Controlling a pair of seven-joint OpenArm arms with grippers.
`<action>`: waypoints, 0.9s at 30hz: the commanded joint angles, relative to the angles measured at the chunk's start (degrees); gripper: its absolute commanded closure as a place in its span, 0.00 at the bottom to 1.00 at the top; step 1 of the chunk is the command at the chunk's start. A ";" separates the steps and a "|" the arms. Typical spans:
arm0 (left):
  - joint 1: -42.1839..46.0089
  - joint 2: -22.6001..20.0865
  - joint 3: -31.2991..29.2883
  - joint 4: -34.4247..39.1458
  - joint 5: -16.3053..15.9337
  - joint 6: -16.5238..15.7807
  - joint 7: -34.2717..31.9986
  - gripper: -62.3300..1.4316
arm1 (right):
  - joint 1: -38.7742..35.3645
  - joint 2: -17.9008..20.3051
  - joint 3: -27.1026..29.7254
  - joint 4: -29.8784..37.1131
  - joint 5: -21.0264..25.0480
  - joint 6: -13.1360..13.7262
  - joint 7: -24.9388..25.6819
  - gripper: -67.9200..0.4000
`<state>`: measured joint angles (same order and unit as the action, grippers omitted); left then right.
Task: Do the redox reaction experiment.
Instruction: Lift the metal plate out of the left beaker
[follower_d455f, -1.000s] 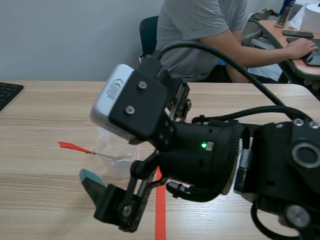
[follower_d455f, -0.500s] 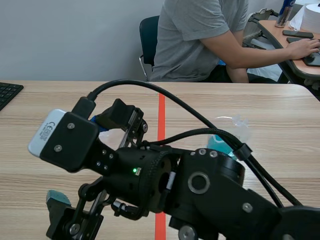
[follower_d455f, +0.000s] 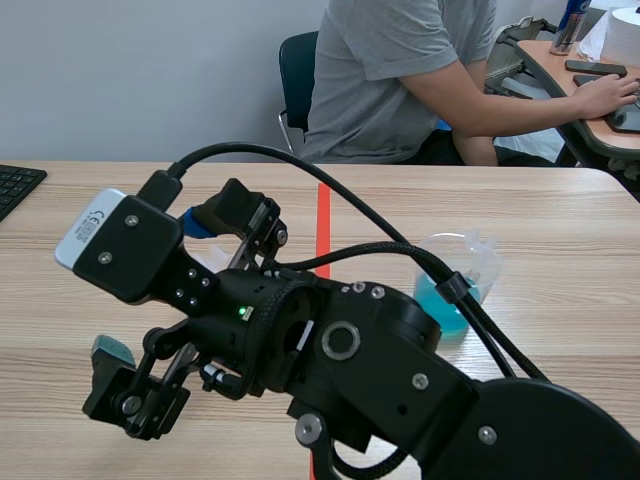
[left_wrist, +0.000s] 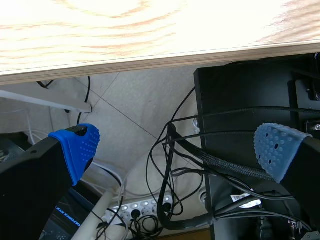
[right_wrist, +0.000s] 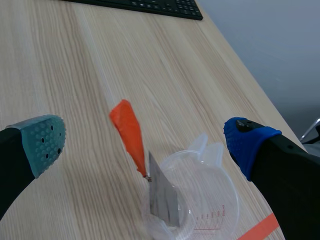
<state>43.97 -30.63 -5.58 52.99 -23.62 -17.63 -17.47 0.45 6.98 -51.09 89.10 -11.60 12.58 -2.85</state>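
Currently right end effector spread wide, empty, above light wooden table. Just ahead, between its fingers: grey metal strip with orange-red tab, lower end inside clear plastic beaker, tab leaning out over rim. Long axis roughly crosswise to finger closing line; judged favourable for pinch on tab. Left end effector spread, empty, beyond table edge over floor cables; right arm plainly nearer. Second clear beaker of blue liquid well apart.

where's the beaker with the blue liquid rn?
Scene view: the blue-liquid beaker stands on the table just right of the orange-red tape line, partly behind the right arm's cable. Neither wrist view shows it.
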 joint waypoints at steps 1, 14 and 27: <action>0.31 0.11 -0.11 0.74 -0.37 -0.09 -0.72 0.00 | 0.68 -0.22 0.02 0.28 -0.04 -1.46 1.27 0.00; 0.31 0.11 -0.11 0.74 -0.59 -0.11 -0.72 0.00 | 0.66 -0.17 0.02 0.28 -0.04 -5.62 1.70 0.26; 0.31 0.11 -0.11 0.74 -0.59 -0.11 -0.72 0.00 | 0.66 -0.13 0.02 0.28 -0.04 -8.72 1.66 0.84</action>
<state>43.97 -30.63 -5.58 52.99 -23.83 -17.63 -17.47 0.30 7.03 -51.09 88.92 -11.57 4.23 -1.80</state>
